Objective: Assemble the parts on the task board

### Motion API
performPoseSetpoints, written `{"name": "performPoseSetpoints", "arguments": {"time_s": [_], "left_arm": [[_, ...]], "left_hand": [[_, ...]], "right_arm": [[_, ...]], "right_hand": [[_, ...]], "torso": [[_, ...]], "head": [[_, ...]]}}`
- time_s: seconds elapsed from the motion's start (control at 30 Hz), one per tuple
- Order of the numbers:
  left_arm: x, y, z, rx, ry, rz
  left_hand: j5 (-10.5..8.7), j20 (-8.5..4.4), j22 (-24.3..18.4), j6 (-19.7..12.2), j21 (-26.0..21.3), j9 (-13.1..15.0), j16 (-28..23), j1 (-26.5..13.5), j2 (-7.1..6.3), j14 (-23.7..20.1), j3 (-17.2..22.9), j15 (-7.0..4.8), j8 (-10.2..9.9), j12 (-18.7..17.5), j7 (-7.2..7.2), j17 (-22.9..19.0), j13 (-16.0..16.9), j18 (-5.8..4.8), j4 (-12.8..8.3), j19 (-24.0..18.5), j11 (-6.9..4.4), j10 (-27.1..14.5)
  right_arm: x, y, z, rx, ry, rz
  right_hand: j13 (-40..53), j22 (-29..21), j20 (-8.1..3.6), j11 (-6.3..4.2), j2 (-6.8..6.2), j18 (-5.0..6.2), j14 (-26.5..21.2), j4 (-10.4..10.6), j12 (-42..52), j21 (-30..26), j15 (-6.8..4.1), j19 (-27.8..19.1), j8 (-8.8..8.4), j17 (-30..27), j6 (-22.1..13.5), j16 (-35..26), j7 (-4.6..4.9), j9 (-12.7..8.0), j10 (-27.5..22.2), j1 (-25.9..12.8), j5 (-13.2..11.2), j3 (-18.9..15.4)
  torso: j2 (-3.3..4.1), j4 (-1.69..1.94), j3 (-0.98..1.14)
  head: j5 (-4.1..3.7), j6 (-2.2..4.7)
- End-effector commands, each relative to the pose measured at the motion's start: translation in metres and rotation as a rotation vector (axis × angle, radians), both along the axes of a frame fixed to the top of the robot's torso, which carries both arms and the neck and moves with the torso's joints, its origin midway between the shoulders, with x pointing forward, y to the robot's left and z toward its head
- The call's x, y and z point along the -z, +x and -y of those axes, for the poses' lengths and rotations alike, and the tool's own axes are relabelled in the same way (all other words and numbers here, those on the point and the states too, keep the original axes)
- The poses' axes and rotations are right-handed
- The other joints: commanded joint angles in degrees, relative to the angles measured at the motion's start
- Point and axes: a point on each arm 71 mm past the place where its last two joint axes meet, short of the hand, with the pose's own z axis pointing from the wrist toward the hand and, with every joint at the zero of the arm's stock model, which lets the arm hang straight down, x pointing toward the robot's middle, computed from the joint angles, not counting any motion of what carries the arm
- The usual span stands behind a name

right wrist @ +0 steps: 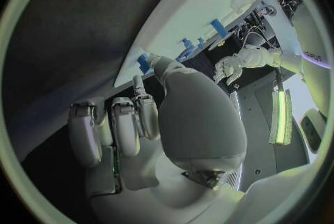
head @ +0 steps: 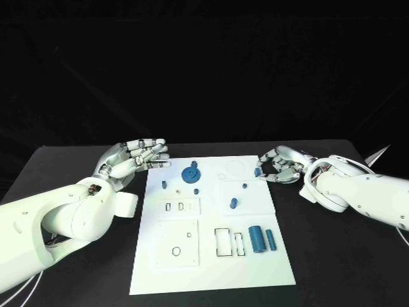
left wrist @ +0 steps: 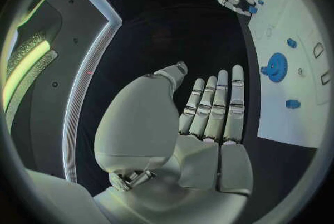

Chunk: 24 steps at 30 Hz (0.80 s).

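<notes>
The white task board [head: 260, 275] lies in the middle of the black table. On it are a blue gear [head: 192, 174], a few small blue parts such as one near the middle [head: 233, 203], and two blue cylinders [head: 256, 238] on the near right. My right hand [head: 280, 166] hovers at the board's far right corner, and its thumb and a finger are open around a small blue part [head: 259, 171], also seen in the right wrist view [right wrist: 143, 62]. My left hand [head: 135, 157] is at the far left corner with fingers straight and apart, holding nothing [left wrist: 209, 118].
Rectangular recesses [head: 222, 242] sit next to the cylinders. A raised white plate with a round hole takes up the board's near left. Bare black table [head: 352, 256] runs along both sides of the board.
</notes>
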Motion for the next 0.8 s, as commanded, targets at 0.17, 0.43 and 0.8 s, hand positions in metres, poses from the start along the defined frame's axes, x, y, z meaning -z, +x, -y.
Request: {"name": "performPoseSetpoints", "arguments": {"time_s": [0.17, 0.43, 0.8], "left_arm": [[-0.0012, -0.0004, 0.0022, 0.017, -0.011, 0.006], [-0.0011, -0.0004, 0.0022, 0.016, -0.011, 0.005], [-0.0011, -0.0003, 0.0017, 0.015, -0.010, 0.005]], "left_hand": [[-0.22, -0.07, -0.1, -0.5, 0.3, -0.1, -0.1, -0.3, -0.02, 0.0, 0.3, 0.19, 0.2, -0.1, 3.69, 0.1, -0.1, 0.66, -0.2, -0.1, 0.36, -0.1], [-0.22, -0.07, -0.1, -0.5, 0.3, -0.1, -0.2, -0.3, -0.01, 0.0, 0.4, 0.19, 0.2, -0.1, 3.70, 0.1, -0.1, 0.67, -0.3, -0.1, 0.37, -0.1], [-0.22, -0.06, -0.1, -0.5, 0.3, -0.1, -0.2, -0.3, -0.01, 0.0, 0.4, 0.19, 0.2, -0.1, 3.71, 0.1, -0.1, 0.67, -0.3, -0.1, 0.37, -0.1]], "right_arm": [[0.0021, -0.0001, -0.0047, -0.018, -0.004, -0.022], [0.0027, 0.0007, -0.0084, -0.022, -0.006, -0.027], [0.0029, 0.0022, -0.0083, -0.012, -0.012, -0.023]], "right_hand": [[8.8, 15.0, 0.36, -0.11, 0.67, -0.83, 5.6, -0.1, 0.5, 0.3, 0.26, 6.0, 0.30, 13.6, 0.6, 0.3, -0.13, 0.1, 0.4, 0.0, 0.1, 0.5], [8.9, 15.0, 0.35, -0.13, 0.68, -0.83, 5.7, -0.1, 0.6, 0.3, 0.24, 6.0, 0.35, 13.7, 0.7, 0.3, -0.15, 0.1, 0.6, 0.0, 0.0, 0.6], [9.1, 15.0, 0.24, -0.30, 1.19, -0.83, 5.7, -0.2, 0.8, 0.3, 0.11, 6.0, 0.76, 13.8, 1.4, 0.3, -0.34, 0.2, 0.8, -0.1, -0.1, 1.1]], "torso": [[0.04, -0.04, -0.02], [0.01, -0.03, -0.02], [0.02, -0.06, 0.02]], "head": [[0.12, 0.20], [0.05, 0.06], [0.12, -0.05]]}}
